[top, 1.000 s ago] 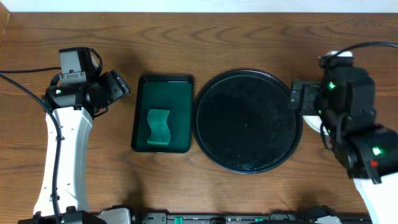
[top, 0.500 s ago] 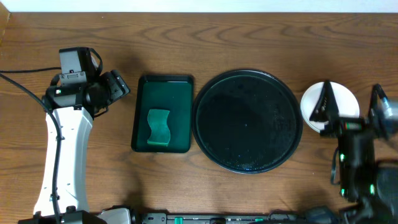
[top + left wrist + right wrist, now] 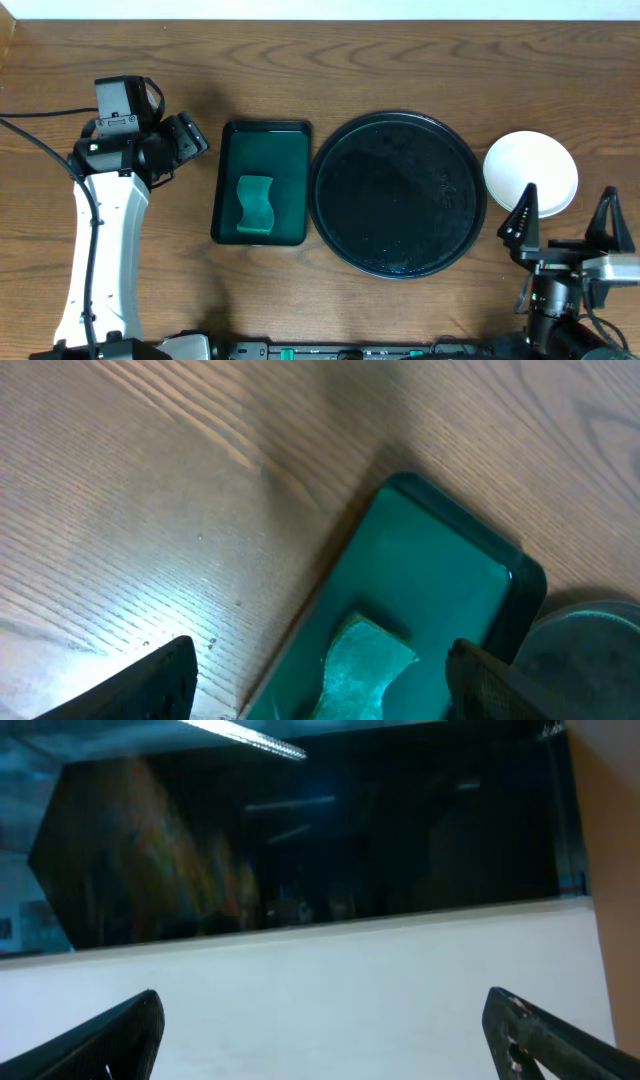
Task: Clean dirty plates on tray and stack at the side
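The round black tray [image 3: 398, 194] lies mid-table with nothing on it; its rim [image 3: 592, 648] shows at the right edge of the left wrist view. Right of it, on the wood, sits a white plate [image 3: 531, 172]; whether others lie under it I cannot tell. My right gripper [image 3: 567, 205] stands open near the front edge, just in front of the plate, its fingers apart from it. In the right wrist view the right gripper [image 3: 325, 1040] holds nothing and faces a pale surface. My left gripper [image 3: 197, 140] is open at the far left.
A rectangular dark green tray [image 3: 262, 150] left of the black one holds a green sponge [image 3: 255, 205]. The left gripper [image 3: 320, 690] hangs to the left of that sponge [image 3: 365, 670] and green tray [image 3: 430, 550]. Bare wood surrounds everything.
My right arm has drawn back from above the plate toward the table's front edge, uncovering the white plate. The left arm has not moved.
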You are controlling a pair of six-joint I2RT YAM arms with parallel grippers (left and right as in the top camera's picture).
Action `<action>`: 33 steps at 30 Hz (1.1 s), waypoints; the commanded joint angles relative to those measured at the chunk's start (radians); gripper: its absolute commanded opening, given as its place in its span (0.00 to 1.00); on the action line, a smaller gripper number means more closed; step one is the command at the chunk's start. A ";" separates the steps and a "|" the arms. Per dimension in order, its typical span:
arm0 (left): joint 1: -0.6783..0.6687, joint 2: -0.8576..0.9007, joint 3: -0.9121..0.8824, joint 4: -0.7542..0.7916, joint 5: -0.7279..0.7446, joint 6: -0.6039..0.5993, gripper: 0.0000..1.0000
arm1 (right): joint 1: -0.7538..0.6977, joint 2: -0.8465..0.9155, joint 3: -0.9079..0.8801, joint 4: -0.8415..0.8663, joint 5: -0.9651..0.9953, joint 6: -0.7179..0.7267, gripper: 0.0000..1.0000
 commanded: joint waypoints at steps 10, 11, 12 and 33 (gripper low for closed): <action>0.002 0.006 0.000 -0.002 -0.009 -0.002 0.80 | -0.084 -0.093 -0.167 0.042 -0.052 -0.016 0.99; 0.002 0.006 0.000 -0.002 -0.009 -0.002 0.80 | -0.089 -0.093 -0.196 0.042 -0.051 -0.016 0.99; 0.002 0.006 0.000 -0.002 -0.009 -0.002 0.80 | -0.092 -0.093 -0.211 0.042 -0.053 -0.016 0.99; 0.002 0.006 0.000 -0.002 -0.009 -0.002 0.80 | -0.203 -0.093 -0.261 -0.426 -0.173 -0.129 0.99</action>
